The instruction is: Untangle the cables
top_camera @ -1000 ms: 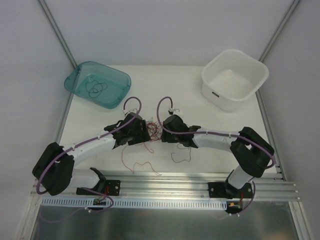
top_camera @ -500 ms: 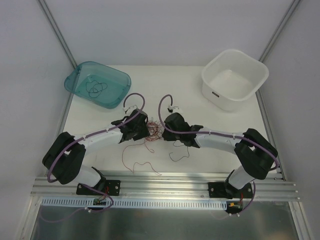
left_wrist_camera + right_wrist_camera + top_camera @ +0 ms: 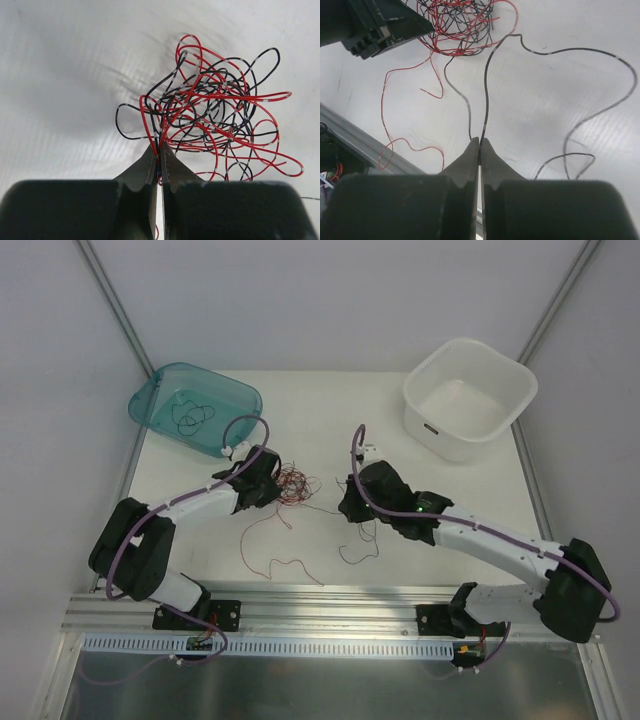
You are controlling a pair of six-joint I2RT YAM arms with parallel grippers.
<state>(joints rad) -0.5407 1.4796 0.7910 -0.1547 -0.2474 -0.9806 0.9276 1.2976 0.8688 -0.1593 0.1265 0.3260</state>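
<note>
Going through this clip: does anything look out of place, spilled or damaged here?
Nothing looks damaged. One long red strand trails out from the cables toward the near edge of the table. Both pincers are shut on wire: left pincer at the ball's edge, right pincer on a black strand.

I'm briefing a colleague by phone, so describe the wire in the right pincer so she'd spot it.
On the white table, find the red-and-black tangle near the centre. Beside it, the right pincer is shut on one black strand. Unlike the loose red strands, it is black and sweeps off in one wide loop.
</note>
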